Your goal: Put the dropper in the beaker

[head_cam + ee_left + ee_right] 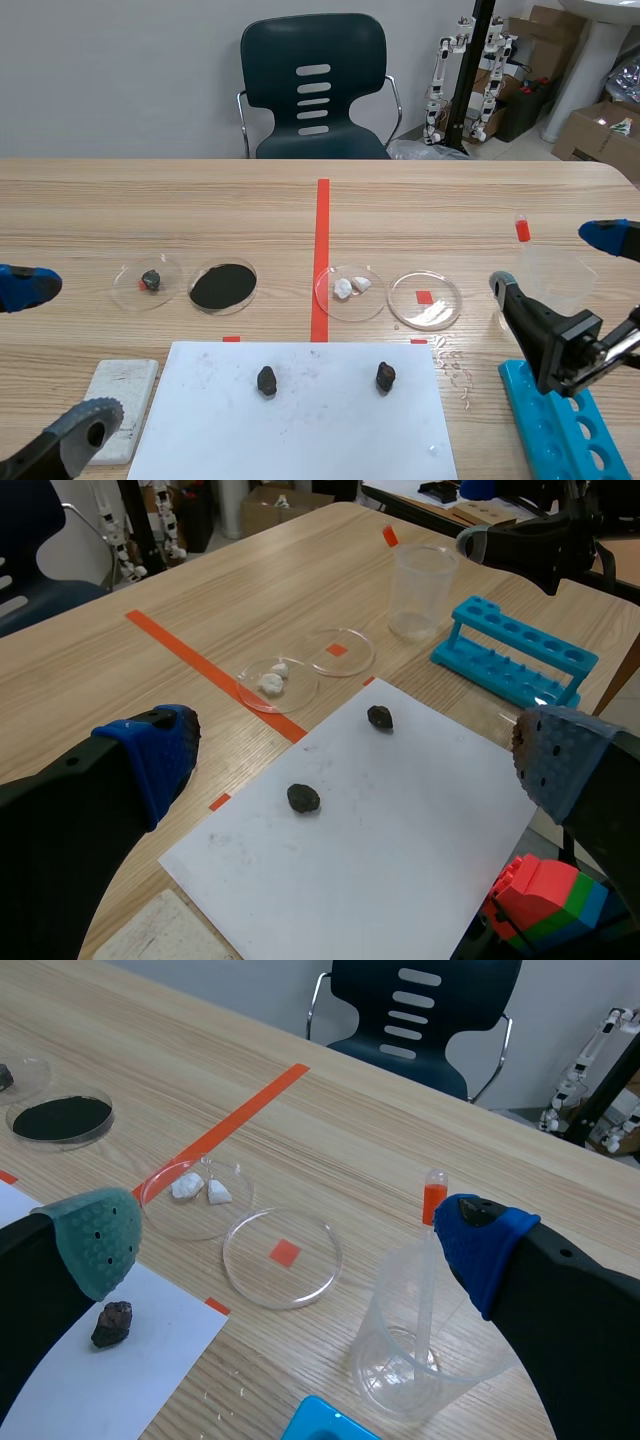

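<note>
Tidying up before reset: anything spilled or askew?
Small clear droplets lie scattered on the wooden table between the white paper sheet and the blue test-tube rack, like a spill. Nothing else looks odd.

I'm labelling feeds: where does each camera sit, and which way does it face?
Scene view: between the arms, facing across the wooden table to a dark chair; left gripper, right gripper low.
Left wrist view: on the left arm, facing the white paper sheet; own open fingers.
Right wrist view: on the right arm, facing the clear plastic beaker; own open fingers.
All share that beaker.
</note>
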